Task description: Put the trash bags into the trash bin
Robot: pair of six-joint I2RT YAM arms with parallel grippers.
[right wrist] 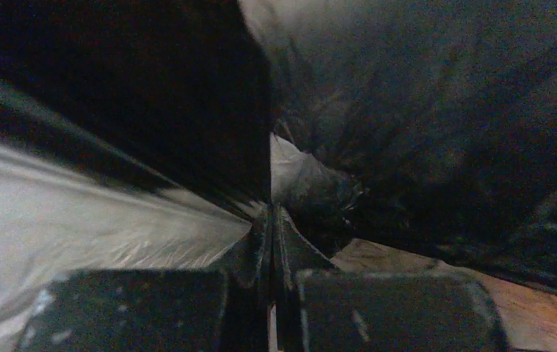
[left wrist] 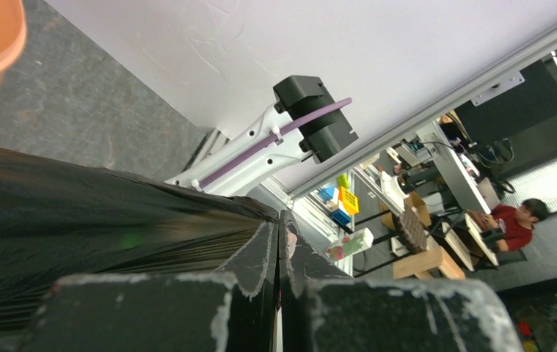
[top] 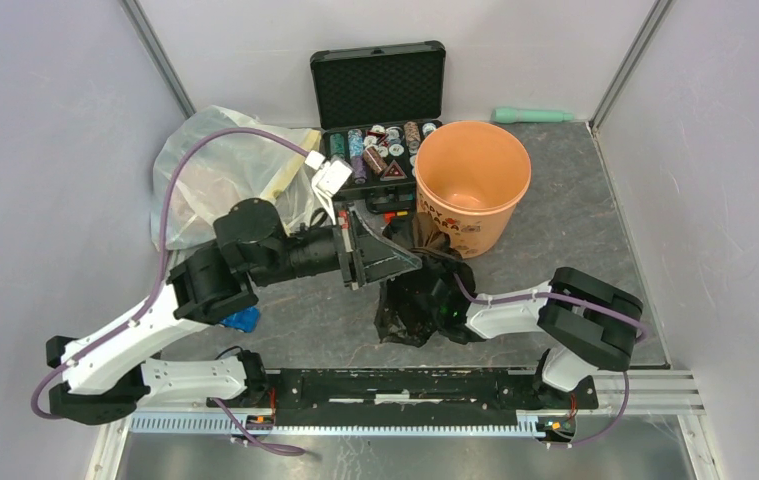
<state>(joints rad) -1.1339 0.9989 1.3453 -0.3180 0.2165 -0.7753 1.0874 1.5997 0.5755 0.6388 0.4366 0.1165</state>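
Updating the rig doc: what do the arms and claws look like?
Both arms mix white shells with black joint housings: left arm, right arm. A purple cable runs along each. The left claw and right claw have black fingers with scuffed, whitish edges.

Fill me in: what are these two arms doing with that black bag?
Both arms are on the black trash bag. The left gripper is shut on one part of the plastic, which is stretched taut from its tips. The right gripper is shut on another part, down in the crumpled bulk. The bag is bunched between them just in front of the orange bin. Nothing shows inside the bin's mouth, so the bag is not yet in.
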